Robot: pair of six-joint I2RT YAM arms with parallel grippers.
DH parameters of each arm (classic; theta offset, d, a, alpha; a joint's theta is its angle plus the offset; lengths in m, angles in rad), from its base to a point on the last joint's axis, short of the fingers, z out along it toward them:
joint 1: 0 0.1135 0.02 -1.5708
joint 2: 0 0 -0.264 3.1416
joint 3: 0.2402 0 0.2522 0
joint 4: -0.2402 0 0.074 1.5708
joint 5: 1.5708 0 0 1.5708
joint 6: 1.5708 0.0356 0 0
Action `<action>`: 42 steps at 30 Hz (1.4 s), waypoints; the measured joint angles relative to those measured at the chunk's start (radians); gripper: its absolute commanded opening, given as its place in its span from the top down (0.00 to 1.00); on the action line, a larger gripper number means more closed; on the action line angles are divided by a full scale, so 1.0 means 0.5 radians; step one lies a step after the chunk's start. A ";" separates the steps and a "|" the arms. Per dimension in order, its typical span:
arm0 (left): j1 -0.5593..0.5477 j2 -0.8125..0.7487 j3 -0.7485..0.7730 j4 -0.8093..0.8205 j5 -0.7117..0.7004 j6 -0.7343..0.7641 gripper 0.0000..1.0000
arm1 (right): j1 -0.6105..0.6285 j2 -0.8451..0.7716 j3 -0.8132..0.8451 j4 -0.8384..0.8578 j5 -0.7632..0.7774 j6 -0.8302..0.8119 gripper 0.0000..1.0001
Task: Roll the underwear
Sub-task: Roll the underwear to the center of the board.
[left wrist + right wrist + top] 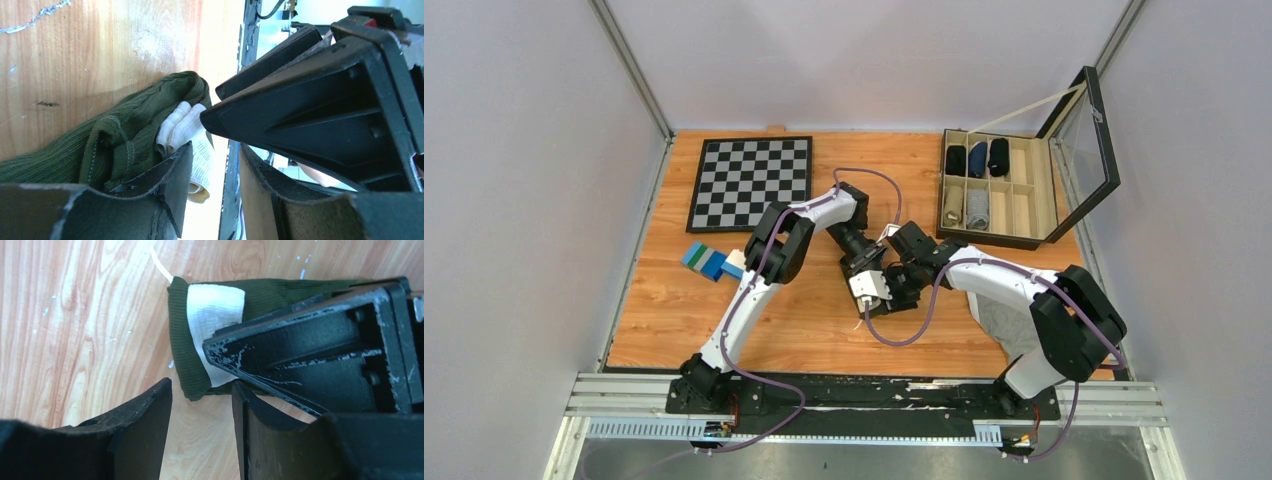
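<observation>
**ROLLING STEP IN PROGRESS: SECURING THE FOLDED END**

**Top external view.** The left gripper (871,298) and the right gripper (902,294) are standing tip to tip over the middle of the orange wooden table (674,320). What they are working on is hidden beneath them. From that spot:
- A black-and-white chessboard (749,182) is lying at 11 o'clock.
- A compartmented wooden box with a hinged glass lid (989,238) is sitting at 2 o'clock.
- Some blue and green blocks (705,260) are lying at 9 o'clock.

**Left wrist view.** The dark green ribbed-knit underwear (125,135) is lying bunched on the wood. Its white waistband patch (182,125) is folded at the end nearest the camera. The left gripper's own jaws are standing narrowly apart. The patch's lower edge is hanging by the gap, but daylight is showing through, so nothing appears clamped. The right gripper's fingertip is reaching in from 2 o'clock and touching the patch.

**Right wrist view.** The garment is lying as a folded band at 12 to 1 o'clock of the jaw gap. The left gripper's finger is bearing on the white patch. The right gripper's jaws are partly open on bare wood, holding nothing.

**Procedure note (judgement).** The roll is looking loose and unfinished.
1. Pin the folded end with one finger while the other gripper is closing across every layer, patch included.
2. Turn the roll low against the table so the knit is not springing open.
3. Move one arm at a time, since the fingers are nearly touching.
</observation>
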 measured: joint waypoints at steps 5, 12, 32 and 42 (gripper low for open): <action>0.002 0.003 0.000 -0.001 0.000 0.000 0.51 | 0.069 0.011 0.003 -0.023 0.002 -0.001 0.52; 0.004 0.003 0.000 -0.001 -0.006 -0.003 0.51 | 0.085 0.084 -0.106 0.175 0.139 0.008 0.52; 0.228 -0.489 -0.224 0.547 -0.412 -0.454 0.44 | 0.106 0.215 0.030 0.127 0.150 -0.056 1.00; 0.562 -2.509 -1.691 1.848 -1.226 -0.652 0.41 | -0.098 0.652 0.612 -0.583 -0.210 0.145 1.00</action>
